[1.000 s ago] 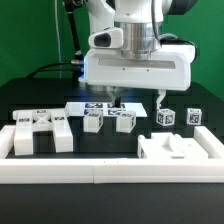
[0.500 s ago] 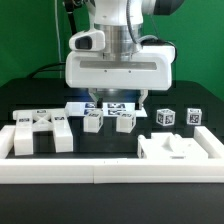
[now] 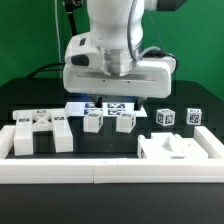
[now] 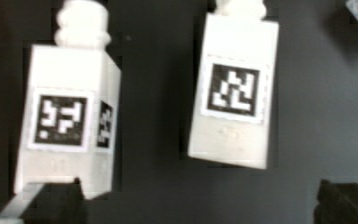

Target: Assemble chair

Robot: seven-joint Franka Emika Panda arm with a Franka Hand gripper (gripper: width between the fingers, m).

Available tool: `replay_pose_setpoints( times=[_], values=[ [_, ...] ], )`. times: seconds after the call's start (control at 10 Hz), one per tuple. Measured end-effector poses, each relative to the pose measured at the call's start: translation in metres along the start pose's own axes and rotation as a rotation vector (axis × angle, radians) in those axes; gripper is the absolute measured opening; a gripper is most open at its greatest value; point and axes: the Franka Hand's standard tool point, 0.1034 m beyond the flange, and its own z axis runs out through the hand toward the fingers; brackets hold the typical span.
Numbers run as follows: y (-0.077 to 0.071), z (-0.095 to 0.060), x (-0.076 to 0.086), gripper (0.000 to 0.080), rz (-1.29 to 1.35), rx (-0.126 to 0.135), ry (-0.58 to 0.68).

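Indoors, black tabletop (image 3: pixel 25 100), green backdrop (image 3: pixel 25 40), scattered chair parts (image 3: pixel 40 130), border rail (image 3: pixel 100 172).

The black desk (image 3: pixel 110 150) carries a long white border rail (image 3: pixel 100 172) along its near edge. Just behind the rail lie a cross-braced chair part (image 3: pixel 40 128) at the exterior view's left and a blocky seat piece (image 3: pixel 180 148) at its right. Farther back, two tagged posts (image 3: pixel 93 121) lie side by side but apart near the middle, close in front of the flat marker board (image 3: pixel 120 106), and two small tagged cubes (image 3: pixel 167 118) sit at the right.
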Motion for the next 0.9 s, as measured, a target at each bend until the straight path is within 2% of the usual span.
replay_pose_setpoints(
  times=[0.1,0.2,0.7,0.8,0.9],
  values=[
    [-0.001,0.001,0.001,0.0649,-0.001,-0.003,-0.038],
    [0.000,0.003,-0.006,0.0649,-0.001,-0.007,-0.118],
    [-0.004,0.015,-0.017,0.0649,-0.018,-0.034,-0.455],
    [-0.005,0.017,-0.016,0.0649,-0.020,-0.039,-0.501],
    [-0.006,0.018,-0.013,0.0649,-0.021,-0.040,-0.492]
  ],
)
